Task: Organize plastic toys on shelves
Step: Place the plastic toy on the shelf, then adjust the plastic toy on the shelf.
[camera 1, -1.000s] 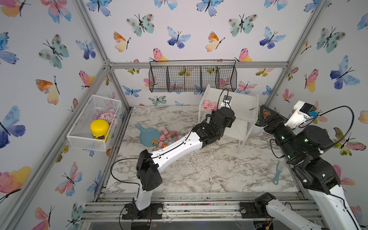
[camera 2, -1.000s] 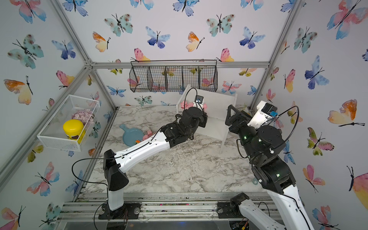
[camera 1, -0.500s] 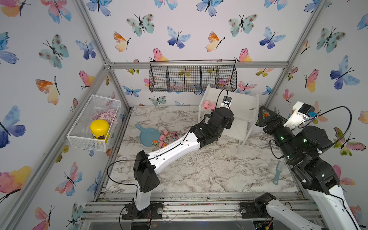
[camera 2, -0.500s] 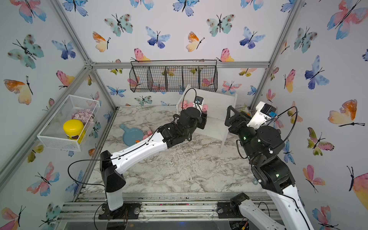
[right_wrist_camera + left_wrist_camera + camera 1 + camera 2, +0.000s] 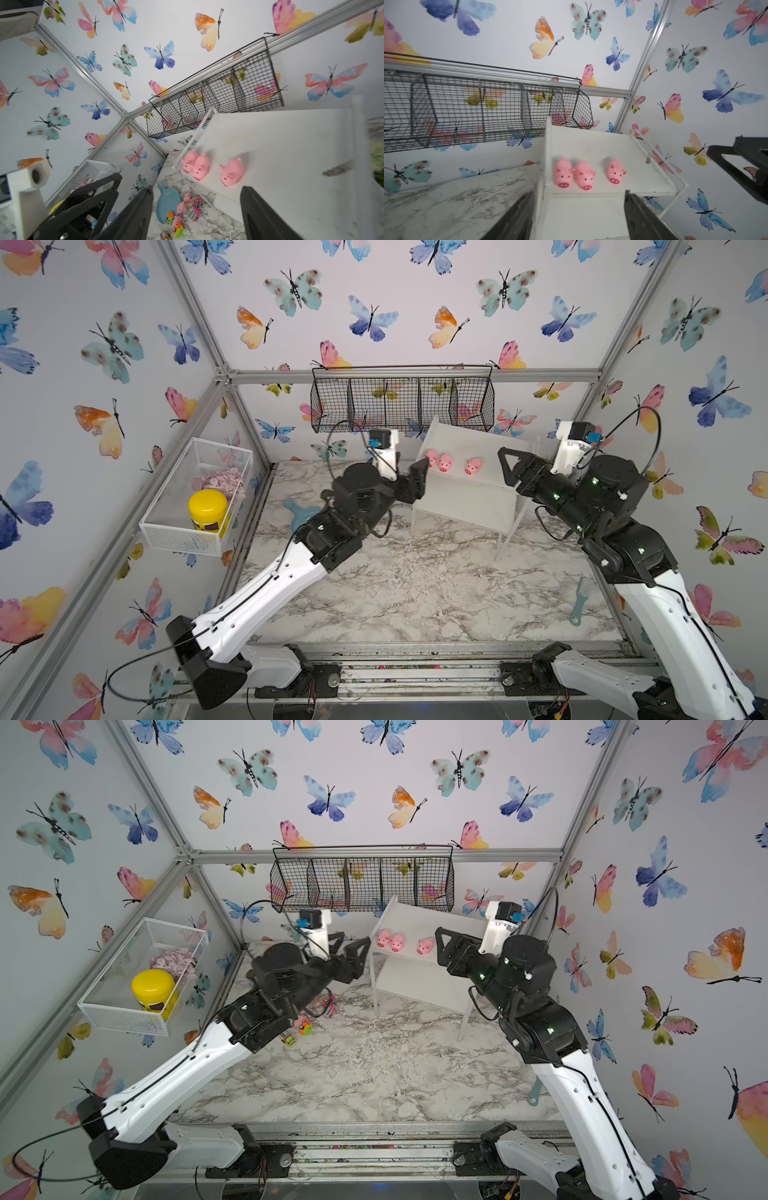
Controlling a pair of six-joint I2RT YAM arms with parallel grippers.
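My right wrist view gives me what the left arm (image 5: 270, 589) hides in a top view: loose pigs (image 5: 181, 206) and toy trucks (image 5: 196, 202) heaped on the marble table (image 5: 212, 226) beside the blue dish (image 5: 167, 204). On the white shelf (image 5: 591, 145) I see three pink pigs (image 5: 584, 175) lining the top board's front lip, two touching at the edge just beside the left gripper (image 5: 577, 220), the third apart, with bare board behind them and toward the right gripper (image 5: 197, 216). Both grippers hang spread and empty, well apart from each other.
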